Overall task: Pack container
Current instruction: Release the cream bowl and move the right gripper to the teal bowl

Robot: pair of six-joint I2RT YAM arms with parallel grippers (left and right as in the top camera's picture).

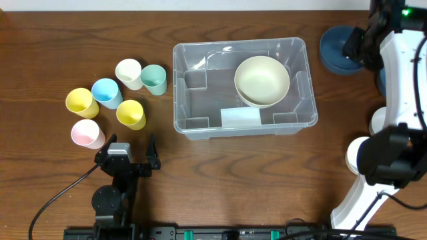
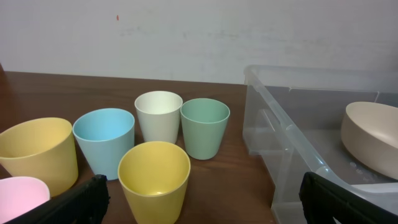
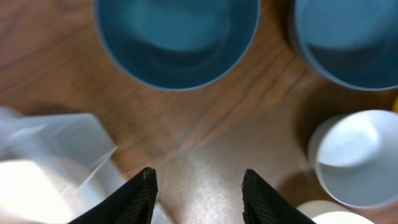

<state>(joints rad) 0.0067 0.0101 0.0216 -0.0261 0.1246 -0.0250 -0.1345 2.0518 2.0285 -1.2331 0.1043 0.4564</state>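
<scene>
Container [image 1: 176,93]: clear rectangular bin, rounded corners; cream bowl [image 1: 261,80] inside.
Label [image 1: 240,117]: white, near wall, no legible writing.
Left gripper [image 1: 127,159]: spread wide, empty.
Right gripper [image 3: 199,193]: parted, empty.

A dark brown wooden table [image 1: 53,40] is filling the space, its grain running side to side. A plain whitish wall [image 2: 186,31] is rising behind its far edge, showing one tiny red speck [image 2: 117,17]. Soft light is glancing off the wood.

Brown wooden table [image 1: 53,33]. Left side, plastic tumblers clustered: cream tumbler [image 1: 128,72], green tumbler [image 1: 154,79], pale blue tumbler [image 1: 107,92], yellow tumbler [image 1: 81,101], second yellow tumbler [image 1: 131,114], pink tumbler [image 1: 87,133]. Cream round bowl [image 1: 262,80] inside clear plastic container [image 1: 200,103]. Far right: dark blue bowl [image 3: 177,37], second dark blue bowl [image 3: 348,37], white cup [image 3: 354,155], possibly another beside it.
</scene>
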